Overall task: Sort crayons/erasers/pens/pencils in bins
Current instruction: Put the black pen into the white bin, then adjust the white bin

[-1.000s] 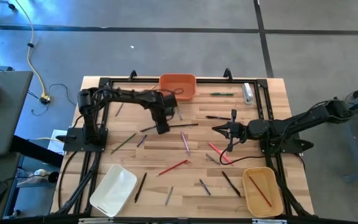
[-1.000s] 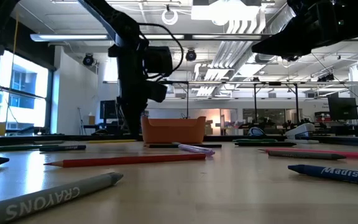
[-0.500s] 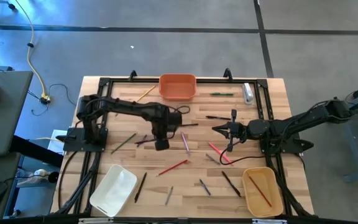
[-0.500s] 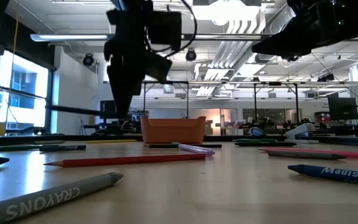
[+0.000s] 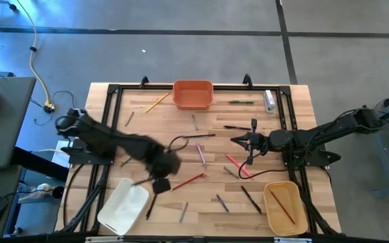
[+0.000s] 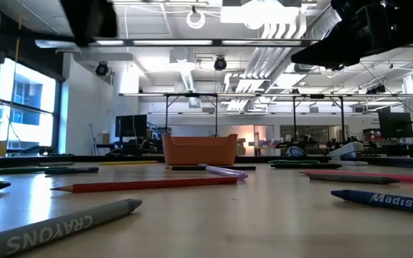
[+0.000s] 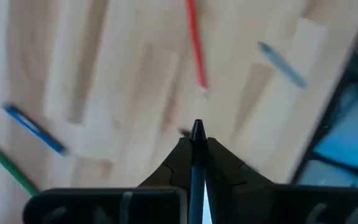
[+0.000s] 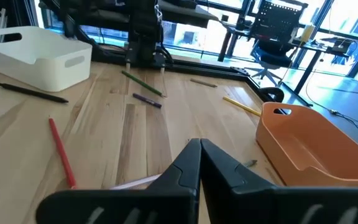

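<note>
Pinched between the left gripper's (image 7: 196, 163) fingers is a thin dark stick with a pointed tip (image 7: 196, 132) — pen or pencil, hard to say — running lengthwise along the fingers. In the high view that gripper (image 5: 161, 183) hangs just beside the shallow white plastic bin (image 5: 122, 206) near the front left corner of the pale wooden surface (image 5: 215, 145). Such a stick is light, stiff and smooth, so it may swivel; a hold near its middle looks safest. Other sticks lie scattered — a red pencil (image 5: 188, 181) close by. The orange bin (image 5: 193, 94) sits at the far edge, the tan-yellow bin (image 5: 284, 208) front right. The right gripper (image 5: 236, 140) waits mid-surface, fingers together, empty.
</note>
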{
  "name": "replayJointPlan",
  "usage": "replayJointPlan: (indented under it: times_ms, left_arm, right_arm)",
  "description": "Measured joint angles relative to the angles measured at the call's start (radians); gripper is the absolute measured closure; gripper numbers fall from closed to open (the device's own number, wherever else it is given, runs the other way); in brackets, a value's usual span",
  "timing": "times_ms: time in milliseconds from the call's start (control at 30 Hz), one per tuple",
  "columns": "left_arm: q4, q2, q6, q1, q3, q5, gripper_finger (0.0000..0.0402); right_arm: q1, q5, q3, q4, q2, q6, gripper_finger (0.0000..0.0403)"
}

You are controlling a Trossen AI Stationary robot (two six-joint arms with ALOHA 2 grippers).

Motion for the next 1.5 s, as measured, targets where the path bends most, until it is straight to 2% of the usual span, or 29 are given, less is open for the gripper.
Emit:
replayJointPlan:
  times_ms: [267,367,467,633,800,967,1300,1500]
  left_arm:
    - [0.004,-0.104,-0.534,-0.286,-0.059,-0.131,0.0397]
    - [0.059,-0.12,-0.686,-0.361,-0.148,-0.151,0.0397]
    - [0.16,-0.129,-0.769,-0.404,-0.249,-0.153,0.0397]
    - [0.359,-0.15,-0.839,-0.421,-0.402,-0.127,0.0397]
    - [0.446,-0.157,-0.888,-0.424,-0.497,-0.109,0.0397]
    - [0.442,-0.159,-0.896,-0.429,-0.514,-0.102,0.0384]
    - [0.441,-0.179,-0.88,-0.426,-0.514,-0.077,0.0308]
    - [0.42,-0.242,-0.815,-0.417,-0.514,-0.086,0.0305]
  right_arm:
    - [0.0,0.0,0.0,0.008,0.0,0.007,0.0403]
    - [0.0,0.0,0.0,0.008,0.0,0.015,0.0403]
    - [0.0,0.0,0.0,0.008,0.0,0.015,0.0403]
    - [0.0,0.0,0.0,0.008,0.0,0.007,0.0403]
    - [0.0,0.0,0.0,0.011,0.0,0.004,0.0403]
    - [0.0,0.0,0.0,0.009,0.0,0.006,0.0403]
    - [0.0,0.0,0.0,0.007,0.0,0.001,0.0403]
    - [0.0,0.0,0.0,0.008,0.0,0.001,0.0403]
